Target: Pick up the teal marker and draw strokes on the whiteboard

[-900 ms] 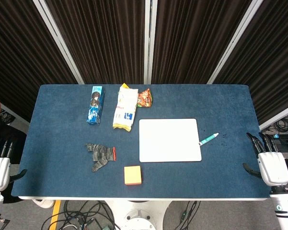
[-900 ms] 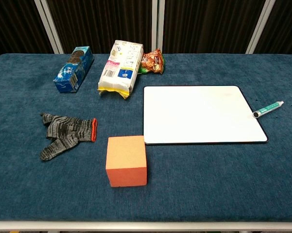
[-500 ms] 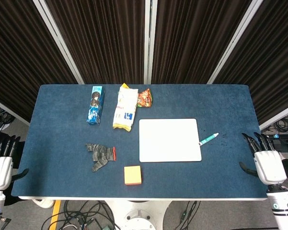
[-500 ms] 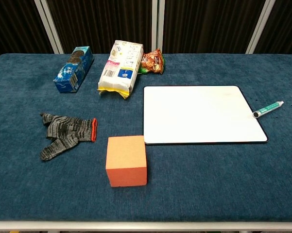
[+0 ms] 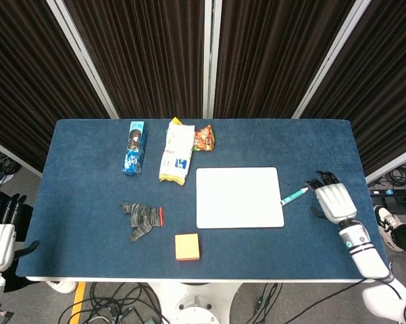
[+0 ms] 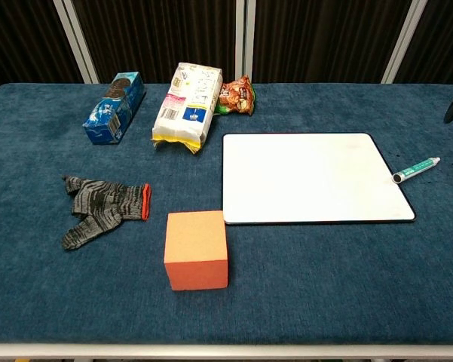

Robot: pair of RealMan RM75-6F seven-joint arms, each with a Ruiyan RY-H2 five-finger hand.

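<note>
The step in hand is the reach for the teal marker (image 5: 294, 196), which lies untouched on the table (image 5: 81, 175), just beside the right edge of the whiteboard (image 5: 238, 197). The right hand (image 5: 333, 200) hovers near it, empty, fingers spread; the left hand (image 5: 0, 236) hangs off the table's left edge, fingers apart, holding nothing. Next, I judge, the right hand must lower and pinch the slim barrel. Counted: one marker, one whiteboard, one glove (image 5: 142, 219), one orange block (image 5: 187, 246), three snack packs.
</note>
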